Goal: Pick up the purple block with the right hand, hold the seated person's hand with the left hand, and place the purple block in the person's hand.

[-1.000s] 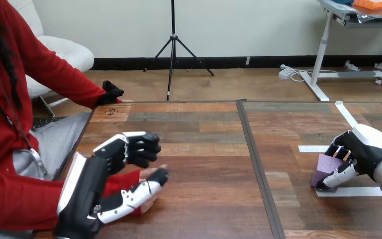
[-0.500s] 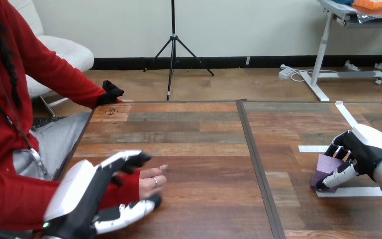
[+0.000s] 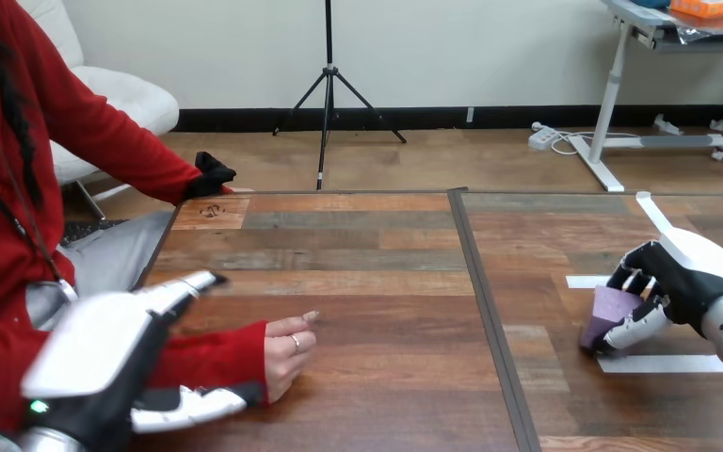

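Note:
The purple block [image 3: 610, 314] is at the table's right, tilted, with my right hand [image 3: 682, 273] shut on it: fingers curled over its top, thumb against its lower front. My left hand [image 3: 94, 347] is at the bottom left, open. Its straight fingers [image 3: 186, 285] lie above the person's red sleeve and its thumb [image 3: 193, 406] runs along the near side of the sleeve. The person's hand [image 3: 287, 347] rests on the table just beyond my left hand, loosely curled, with nothing in it.
White tape strips mark the table at the right: one [image 3: 668, 363] under the block, one [image 3: 586, 281] behind it, one [image 3: 652, 213] farther back. A dark seam [image 3: 486, 311] runs down the table's middle. The person's other hand [image 3: 211, 174], in black, rests at the far left corner.
My left hand has drawn back toward the bottom left along the person's forearm, uncovering their hand. My right hand has tipped the purple block up and slightly left.

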`<state>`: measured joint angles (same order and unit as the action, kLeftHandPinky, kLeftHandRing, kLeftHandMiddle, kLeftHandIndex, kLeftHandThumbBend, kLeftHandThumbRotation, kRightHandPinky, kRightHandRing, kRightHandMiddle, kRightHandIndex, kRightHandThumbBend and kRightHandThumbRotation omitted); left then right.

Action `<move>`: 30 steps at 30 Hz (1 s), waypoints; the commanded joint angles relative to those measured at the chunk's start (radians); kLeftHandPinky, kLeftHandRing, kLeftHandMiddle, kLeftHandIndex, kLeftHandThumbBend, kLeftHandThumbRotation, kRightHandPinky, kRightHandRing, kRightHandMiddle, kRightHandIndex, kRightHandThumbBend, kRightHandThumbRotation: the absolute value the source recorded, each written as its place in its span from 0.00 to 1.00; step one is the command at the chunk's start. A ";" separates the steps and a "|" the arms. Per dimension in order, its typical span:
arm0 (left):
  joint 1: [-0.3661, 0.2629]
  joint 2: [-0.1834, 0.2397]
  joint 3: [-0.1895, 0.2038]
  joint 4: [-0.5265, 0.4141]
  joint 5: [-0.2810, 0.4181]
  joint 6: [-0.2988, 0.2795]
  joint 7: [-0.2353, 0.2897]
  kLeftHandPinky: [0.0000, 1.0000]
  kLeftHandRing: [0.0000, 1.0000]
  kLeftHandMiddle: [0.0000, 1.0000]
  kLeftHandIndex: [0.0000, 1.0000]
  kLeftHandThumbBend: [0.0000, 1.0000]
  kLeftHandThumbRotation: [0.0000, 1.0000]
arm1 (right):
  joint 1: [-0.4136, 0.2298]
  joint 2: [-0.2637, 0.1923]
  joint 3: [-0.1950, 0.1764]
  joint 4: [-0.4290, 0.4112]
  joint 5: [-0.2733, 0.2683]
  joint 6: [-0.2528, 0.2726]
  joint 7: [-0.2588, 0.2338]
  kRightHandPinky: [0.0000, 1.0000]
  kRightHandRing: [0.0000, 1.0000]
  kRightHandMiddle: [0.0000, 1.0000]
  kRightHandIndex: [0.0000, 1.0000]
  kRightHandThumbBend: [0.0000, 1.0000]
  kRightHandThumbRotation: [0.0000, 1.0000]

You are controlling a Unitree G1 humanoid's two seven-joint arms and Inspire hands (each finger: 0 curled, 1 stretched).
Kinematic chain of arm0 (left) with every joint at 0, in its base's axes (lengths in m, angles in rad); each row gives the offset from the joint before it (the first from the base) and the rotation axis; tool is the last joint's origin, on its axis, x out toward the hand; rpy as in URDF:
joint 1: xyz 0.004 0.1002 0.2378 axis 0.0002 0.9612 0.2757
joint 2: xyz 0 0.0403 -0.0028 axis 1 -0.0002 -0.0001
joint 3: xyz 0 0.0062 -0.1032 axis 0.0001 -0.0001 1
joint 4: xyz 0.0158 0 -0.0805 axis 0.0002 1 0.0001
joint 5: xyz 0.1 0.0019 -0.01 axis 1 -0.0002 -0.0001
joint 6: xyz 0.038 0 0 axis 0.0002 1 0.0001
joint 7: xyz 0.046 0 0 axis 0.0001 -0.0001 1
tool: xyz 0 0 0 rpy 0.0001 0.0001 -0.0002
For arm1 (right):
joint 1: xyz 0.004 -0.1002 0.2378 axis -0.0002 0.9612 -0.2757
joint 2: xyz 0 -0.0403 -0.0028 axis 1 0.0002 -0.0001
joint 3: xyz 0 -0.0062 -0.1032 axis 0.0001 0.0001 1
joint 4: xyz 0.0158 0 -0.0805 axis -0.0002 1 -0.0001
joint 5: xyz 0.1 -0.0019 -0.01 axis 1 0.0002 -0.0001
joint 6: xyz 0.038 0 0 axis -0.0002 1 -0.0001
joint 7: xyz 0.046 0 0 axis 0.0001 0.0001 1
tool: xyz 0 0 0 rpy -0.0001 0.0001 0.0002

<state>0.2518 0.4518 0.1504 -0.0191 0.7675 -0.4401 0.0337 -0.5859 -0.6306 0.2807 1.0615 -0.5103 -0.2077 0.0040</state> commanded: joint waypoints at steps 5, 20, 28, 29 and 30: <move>-0.079 0.053 -0.019 -0.047 0.034 0.031 0.045 0.83 0.87 0.89 0.91 1.00 0.65 | -0.036 -0.002 -0.028 -0.064 0.020 -0.010 -0.023 0.38 0.44 0.49 0.50 0.69 0.00; -0.109 0.076 -0.055 0.002 0.086 0.071 0.113 0.95 0.96 0.97 0.97 1.00 0.59 | -0.041 0.001 -0.026 -0.054 0.018 -0.007 -0.020 0.38 0.44 0.49 0.50 0.70 0.00; -0.124 0.087 -0.077 0.031 0.110 0.093 0.152 0.94 0.96 0.97 0.98 1.00 0.57 | -0.045 0.004 -0.025 -0.047 0.017 -0.005 -0.023 0.38 0.44 0.49 0.50 0.70 0.00; -0.127 0.089 -0.081 0.037 0.112 0.094 0.157 0.94 0.96 0.97 0.98 1.00 0.57 | -0.046 0.004 -0.024 -0.047 0.016 -0.003 -0.022 0.38 0.44 0.49 0.50 0.70 0.00; -0.129 0.091 -0.083 0.041 0.114 0.095 0.161 0.94 0.96 0.97 0.98 1.00 0.56 | -0.046 0.004 -0.023 -0.047 0.016 -0.003 -0.021 0.38 0.44 0.49 0.50 0.70 0.00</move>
<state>0.1902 0.5099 0.0838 0.0031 0.8728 -0.3565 0.1565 -0.5859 -0.6305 0.2763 1.0325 -0.5075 -0.2091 0.0040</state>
